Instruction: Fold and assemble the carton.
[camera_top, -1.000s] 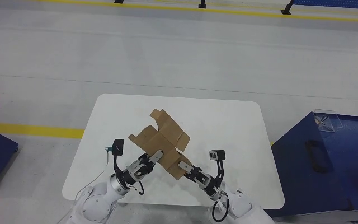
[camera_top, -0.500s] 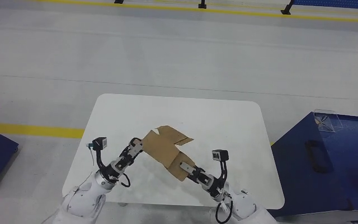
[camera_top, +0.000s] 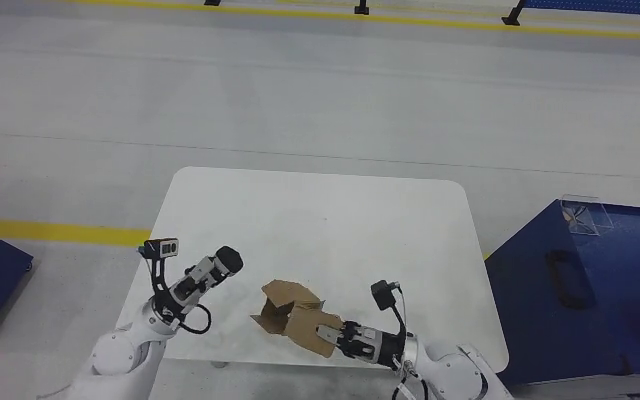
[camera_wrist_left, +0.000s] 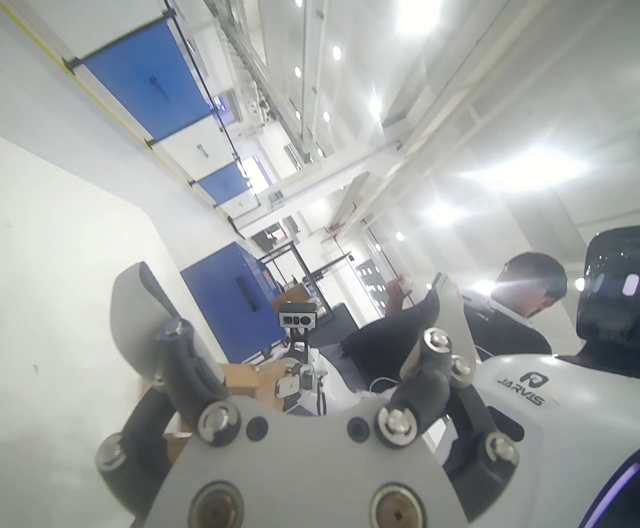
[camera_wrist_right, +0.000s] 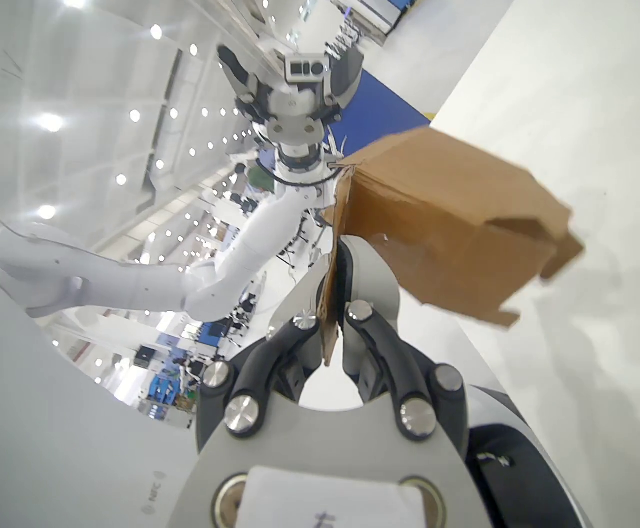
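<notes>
Carton (camera_top: 290, 315) lies by the table's (camera_top: 400, 220) robot-side edge in the top view, the right gripper (camera_top: 335, 338) at it and the left gripper (camera_top: 225, 262) apart. Left wrist view: fingers (camera_wrist_left: 145, 310) spread wide, empty. Right wrist view: fingers (camera_wrist_right: 370, 285) pinch a carton flap; the carton seems partly folded.

Factory hall: yellow floor lines (camera_top: 70, 234), blue partitions (camera_wrist_left: 145, 92), high ceiling lights (camera_wrist_left: 336, 52)

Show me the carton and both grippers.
carton (camera_wrist_right: 450, 220), right wrist view, brown side panel.
right gripper (camera_wrist_right: 333, 270), right wrist view, between its fingertips.
left gripper (camera_wrist_left: 285, 295), left wrist view, between its fingertips.
</notes>
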